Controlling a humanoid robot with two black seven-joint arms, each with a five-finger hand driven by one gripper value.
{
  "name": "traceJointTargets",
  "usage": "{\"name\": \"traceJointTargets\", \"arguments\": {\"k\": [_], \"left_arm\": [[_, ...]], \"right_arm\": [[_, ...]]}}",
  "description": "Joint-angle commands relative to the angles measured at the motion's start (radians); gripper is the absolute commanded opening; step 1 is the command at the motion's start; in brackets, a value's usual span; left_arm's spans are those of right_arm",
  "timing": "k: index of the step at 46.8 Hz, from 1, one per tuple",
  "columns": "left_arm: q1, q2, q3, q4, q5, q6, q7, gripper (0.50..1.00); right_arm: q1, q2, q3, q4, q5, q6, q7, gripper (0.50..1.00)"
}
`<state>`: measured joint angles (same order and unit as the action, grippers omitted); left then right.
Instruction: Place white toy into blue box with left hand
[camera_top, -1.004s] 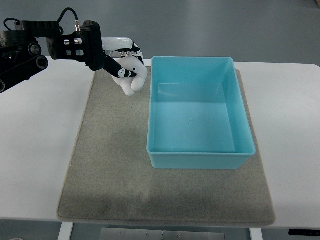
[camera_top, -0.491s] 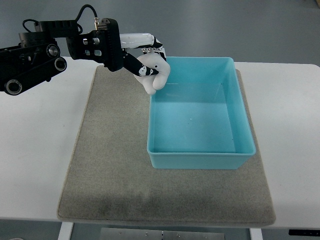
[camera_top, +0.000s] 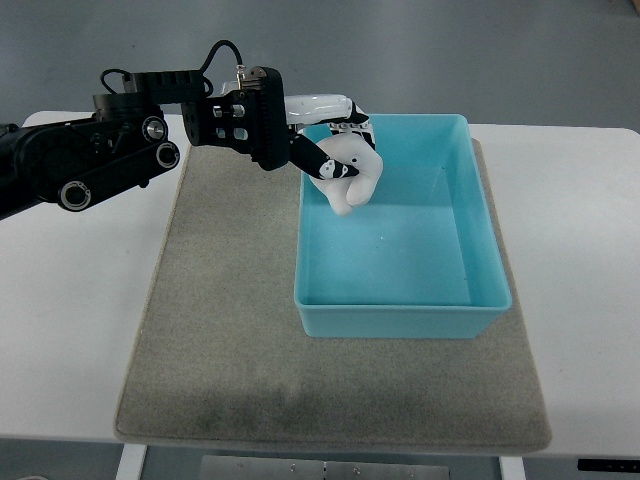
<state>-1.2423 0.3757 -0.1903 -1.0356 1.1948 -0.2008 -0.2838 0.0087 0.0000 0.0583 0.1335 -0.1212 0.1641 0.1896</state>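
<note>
My left hand (camera_top: 340, 150) reaches in from the left on a black arm and is shut on the white toy (camera_top: 352, 182), a rounded white lump. Hand and toy hang above the far left corner of the blue box (camera_top: 400, 322), just inside its left wall. The toy's upper part is hidden by the fingers (camera_top: 322, 165). The box is a light blue rectangular bin, open on top, with nothing lying on its floor. No right arm shows.
The box stands on a grey felt mat (camera_top: 220, 330) that covers the middle of a white table (camera_top: 70, 320). The black arm links (camera_top: 110, 160) stretch over the table's far left corner.
The left hand has carried the white toy to the right, from over the mat's far edge, across the box's left wall, to above the box's far left corner.
</note>
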Motion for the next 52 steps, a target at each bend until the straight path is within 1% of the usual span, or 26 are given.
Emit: {"name": "traceJointTargets", "arguments": {"k": [1, 2, 4, 8, 11, 14, 16, 20, 38, 48, 52], "left_arm": [[0.006, -0.014, 0.0, 0.002, 0.0, 0.006, 0.003, 0.626], [0.007, -0.015, 0.0, 0.002, 0.0, 0.007, 0.003, 0.632], [0.007, -0.015, 0.0, 0.002, 0.0, 0.011, 0.003, 0.66], [0.009, -0.02, 0.003, 0.003, 0.0, 0.011, 0.003, 0.671], [0.011, -0.02, 0.005, 0.005, 0.0, 0.012, 0.003, 0.737], [0.02, -0.02, 0.005, 0.005, -0.001, 0.012, 0.002, 0.793], [0.024, -0.02, 0.005, 0.005, -0.001, 0.012, 0.003, 0.844], [0.029, -0.02, 0.006, 0.005, -0.001, 0.011, 0.003, 0.876], [0.032, -0.02, 0.003, 0.014, -0.001, 0.012, 0.002, 0.883], [0.02, -0.012, -0.005, 0.1, -0.05, 0.017, 0.0, 0.883], [0.018, -0.009, -0.006, 0.141, -0.103, 0.041, 0.0, 0.885]], "right_arm": [[0.0, 0.0, 0.0, 0.0, 0.0, 0.0, 0.001, 0.936], [0.0, 0.0, 0.0, 0.0, 0.0, 0.0, -0.001, 0.936], [0.0, 0.0, 0.0, 0.0, 0.0, 0.0, 0.001, 0.936], [0.0, 0.0, 0.0, 0.0, 0.0, 0.0, 0.001, 0.936], [0.0, 0.0, 0.0, 0.0, 0.0, 0.0, -0.001, 0.936], [0.0, 0.0, 0.0, 0.0, 0.0, 0.0, -0.001, 0.936], [-0.001, 0.0, 0.0, 0.0, 0.0, 0.0, 0.001, 0.936], [0.0, 0.0, 0.0, 0.0, 0.0, 0.0, 0.001, 0.936], [0.0, 0.0, 0.0, 0.0, 0.0, 0.0, -0.001, 0.936], [0.0, 0.0, 0.0, 0.0, 0.0, 0.0, 0.001, 0.936], [0.0, 0.0, 0.0, 0.0, 0.0, 0.0, 0.001, 0.936]]}}
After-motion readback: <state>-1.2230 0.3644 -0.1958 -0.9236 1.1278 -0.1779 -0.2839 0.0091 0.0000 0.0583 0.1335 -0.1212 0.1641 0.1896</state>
